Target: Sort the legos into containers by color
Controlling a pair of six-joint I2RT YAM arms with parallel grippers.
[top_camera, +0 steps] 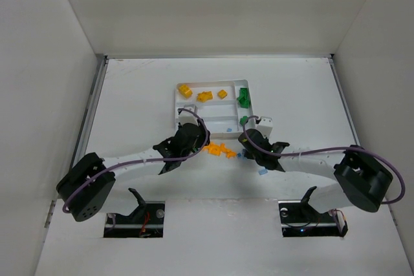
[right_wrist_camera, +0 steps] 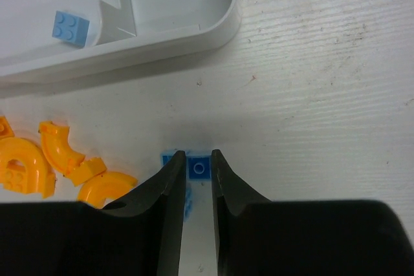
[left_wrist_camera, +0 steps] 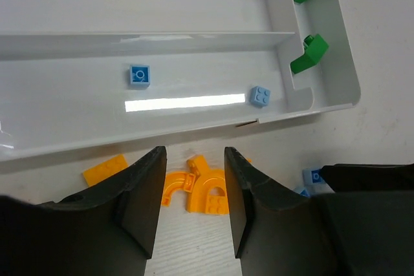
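Squeezing comes first: the right fingers (right_wrist_camera: 165,192) pinch a little blue brick (right_wrist_camera: 199,169) on the counter (right_wrist_camera: 310,95), near the tray (right_wrist_camera: 194,30). Hold it tight, lift straight up, then drop it by the other blue brick (right_wrist_camera: 70,27) inside. Left fingers (left_wrist_camera: 145,185) hang open over orange bricks (left_wrist_camera: 207,192).

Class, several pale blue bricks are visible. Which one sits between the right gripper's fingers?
The blue brick on the table just outside the tray, framed by the right gripper; two others lie inside the tray.
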